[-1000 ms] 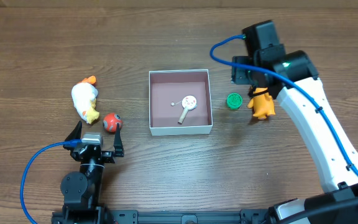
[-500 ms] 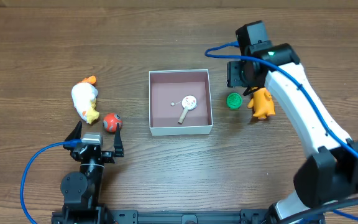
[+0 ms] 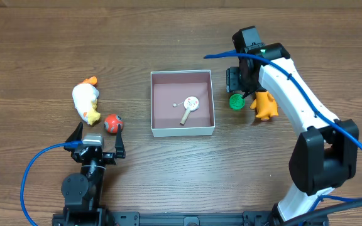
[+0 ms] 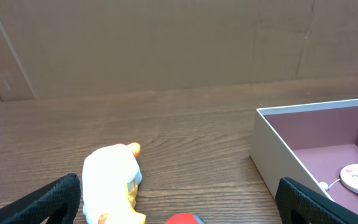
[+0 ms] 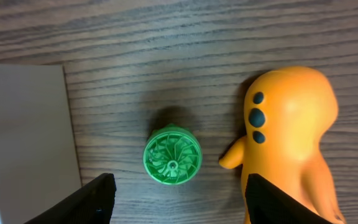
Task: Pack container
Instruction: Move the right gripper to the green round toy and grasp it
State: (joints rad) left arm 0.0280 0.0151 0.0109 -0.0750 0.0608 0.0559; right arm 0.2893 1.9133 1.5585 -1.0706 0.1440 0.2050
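wooden bench (image 3: 43, 37): toward its right edge the right gripper (image 5: 180, 202) hangs released over the green wheel (image 5: 172, 155); drifting down could clip the neighbouring orange toy (image 5: 288, 143).

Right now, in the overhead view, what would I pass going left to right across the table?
White toy bird, red ball, container, green disc, orange toy.

Right gripper (image 5: 179, 190) came down and now hangs over the green disc (image 3: 235, 102). Its arm (image 3: 294, 94) swung its elbow into view too.
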